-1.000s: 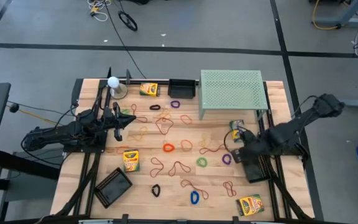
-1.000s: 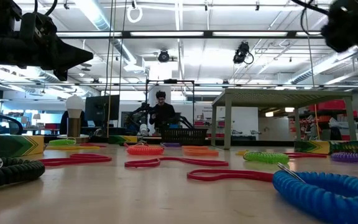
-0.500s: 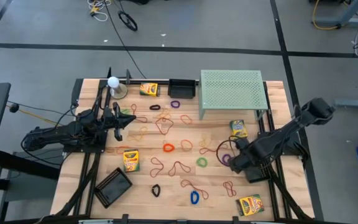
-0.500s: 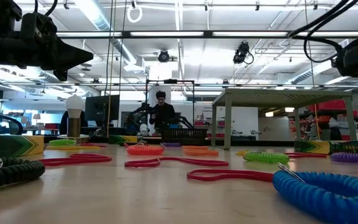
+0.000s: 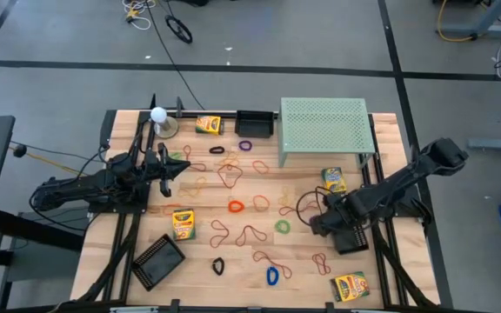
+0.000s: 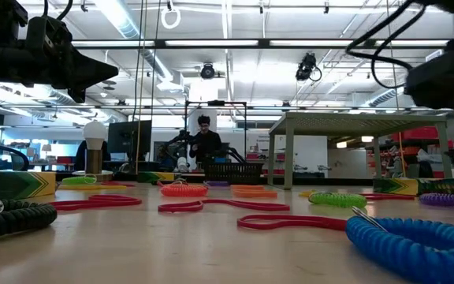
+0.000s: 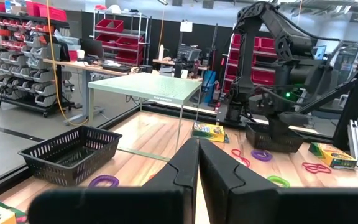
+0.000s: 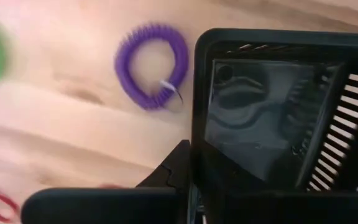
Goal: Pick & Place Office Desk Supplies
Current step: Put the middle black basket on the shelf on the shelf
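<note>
Little is sorted: bands and crayon boxes (image 5: 183, 223) are scattered. Right gripper (image 5: 320, 223), fingers clamped on a mesh tray (image 5: 350, 235) rim; left gripper (image 5: 165, 165) pressed together, idle.

The left tool (image 7: 197, 163), fingers together, faces a black mesh tray (image 7: 67, 152) and green shelf (image 7: 148, 88).

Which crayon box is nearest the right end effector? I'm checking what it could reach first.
The crayon box beside the green shelf's front leg, just behind the right end effector. The other boxes lie farther off: one at the near right corner, two on the left half.
</note>
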